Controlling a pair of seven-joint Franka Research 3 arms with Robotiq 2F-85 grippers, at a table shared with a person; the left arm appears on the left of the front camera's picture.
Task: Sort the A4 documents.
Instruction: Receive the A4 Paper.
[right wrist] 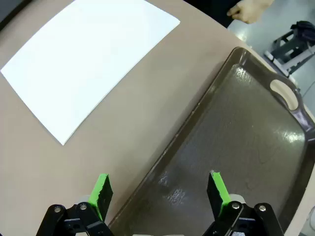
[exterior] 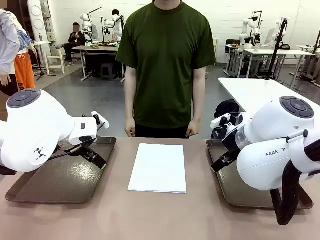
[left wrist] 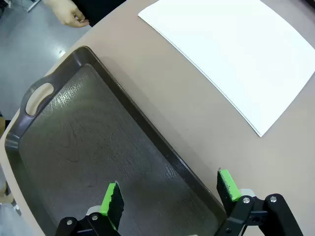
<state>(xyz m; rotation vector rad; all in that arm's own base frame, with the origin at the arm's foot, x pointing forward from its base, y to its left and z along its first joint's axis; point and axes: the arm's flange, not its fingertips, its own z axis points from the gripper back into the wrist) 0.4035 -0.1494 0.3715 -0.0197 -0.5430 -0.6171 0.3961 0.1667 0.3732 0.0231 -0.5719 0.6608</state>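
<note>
A stack of white A4 documents (exterior: 158, 167) lies flat in the middle of the table, between two dark brown trays; the same stack appears as the A4 documents (left wrist: 236, 54) in the left wrist view and the A4 documents (right wrist: 88, 69) in the right wrist view. My left gripper (exterior: 95, 155) hangs open over the left tray (exterior: 45, 192), its green pads (left wrist: 112, 199) wide apart above the tray's inner rim. My right gripper (exterior: 222, 162) is open over the right tray (exterior: 240, 200), with its pads (right wrist: 216, 189) straddling that tray's inner edge. Nothing is between either pair of fingers.
A person in a dark green shirt stands at the far edge, hands (exterior: 131, 132) down by the table's rim. The left tray (left wrist: 34, 147) and the right tray (right wrist: 295, 162) hold nothing and have cut-out handles. Bare tabletop surrounds the paper stack.
</note>
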